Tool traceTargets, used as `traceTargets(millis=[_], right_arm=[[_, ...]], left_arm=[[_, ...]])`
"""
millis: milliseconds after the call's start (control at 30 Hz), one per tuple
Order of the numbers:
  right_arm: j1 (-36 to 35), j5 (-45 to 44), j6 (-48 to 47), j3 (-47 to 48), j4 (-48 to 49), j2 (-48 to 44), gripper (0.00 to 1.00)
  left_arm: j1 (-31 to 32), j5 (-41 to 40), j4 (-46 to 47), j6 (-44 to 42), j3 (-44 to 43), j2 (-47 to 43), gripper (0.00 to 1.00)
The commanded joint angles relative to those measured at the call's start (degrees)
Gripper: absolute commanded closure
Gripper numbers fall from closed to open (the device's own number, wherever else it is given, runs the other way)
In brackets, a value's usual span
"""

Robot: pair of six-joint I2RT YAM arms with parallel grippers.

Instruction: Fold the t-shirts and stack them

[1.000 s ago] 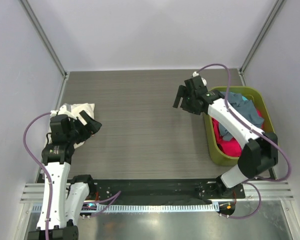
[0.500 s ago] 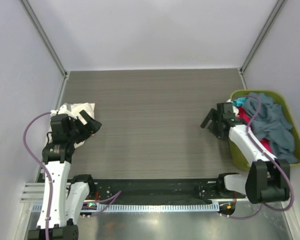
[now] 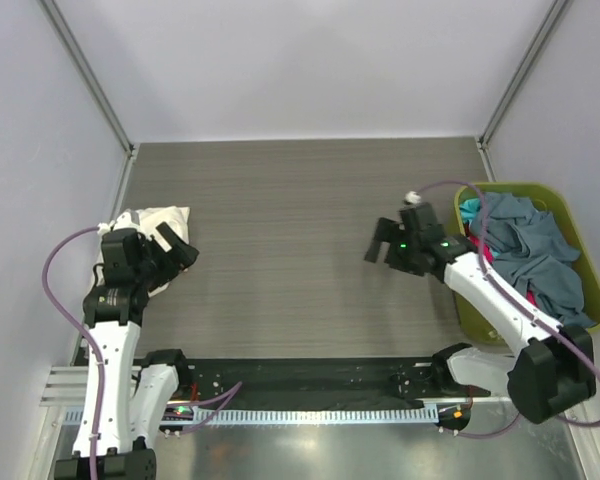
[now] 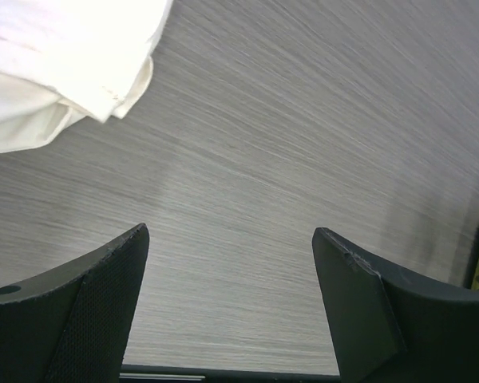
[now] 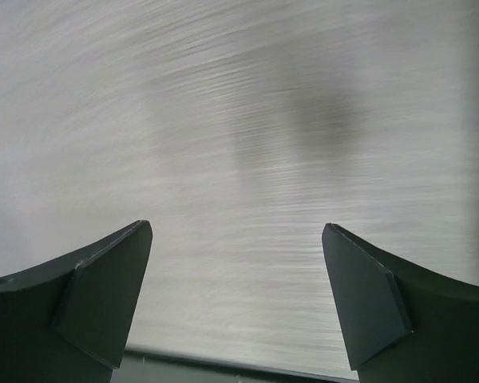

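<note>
Top external view: the cream tee (image 3: 145, 225) lies bunched at the left edge of the surface (image 3: 290, 220), about midway between near and far. The left claw (image 3: 177, 250) hovers just beside it, at its near right corner, and partly covers it from above. Whether it touches the cloth cannot be told.

At the right edge stands an olive basket (image 3: 536, 186). A grey-blue tee (image 3: 530, 245) is heaped on top inside it. A bit of a teal tee (image 3: 469, 208) shows at the far left corner of the basket, and a sliver of a red-pink tee (image 3: 487, 252) shows along its left wall. The right claw (image 3: 385, 245) is over bare surface, left of the basket and apart from it.

Left wrist view: the left claw (image 4: 231, 239) stands wide open with nothing between its fingers (image 4: 104, 295), only wood-grain surface. The cream tee (image 4: 56, 64) fills the upper left corner, clear of the fingers.

Right wrist view: the right claw (image 5: 235, 231) is also spread wide and holds nothing. Only blurred surface shows between its fingers (image 5: 104, 295).
</note>
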State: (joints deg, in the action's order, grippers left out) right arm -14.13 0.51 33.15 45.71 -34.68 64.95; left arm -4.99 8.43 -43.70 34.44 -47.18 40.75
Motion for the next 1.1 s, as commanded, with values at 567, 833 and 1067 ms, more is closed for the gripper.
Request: traceTargets(millis=[567, 833, 1067], right_arm=[[-37.6, 18.5, -3.4, 82.0, 13.4, 75.9, 0.13], [-37.6, 20.9, 4.7, 96.4, 20.5, 91.3, 0.31], [-38.4, 24.0, 8.1, 96.0, 27.1, 96.3, 0.34]], left_arm=[[-0.3, -23.4, -8.3, -0.2, -7.0, -5.2, 0.17], [-0.3, -24.5, -8.9, 0.2, -7.2, -3.7, 0.19], [-1.4, -25.2, -7.5, 0.5, -6.2, -8.9, 0.19]])
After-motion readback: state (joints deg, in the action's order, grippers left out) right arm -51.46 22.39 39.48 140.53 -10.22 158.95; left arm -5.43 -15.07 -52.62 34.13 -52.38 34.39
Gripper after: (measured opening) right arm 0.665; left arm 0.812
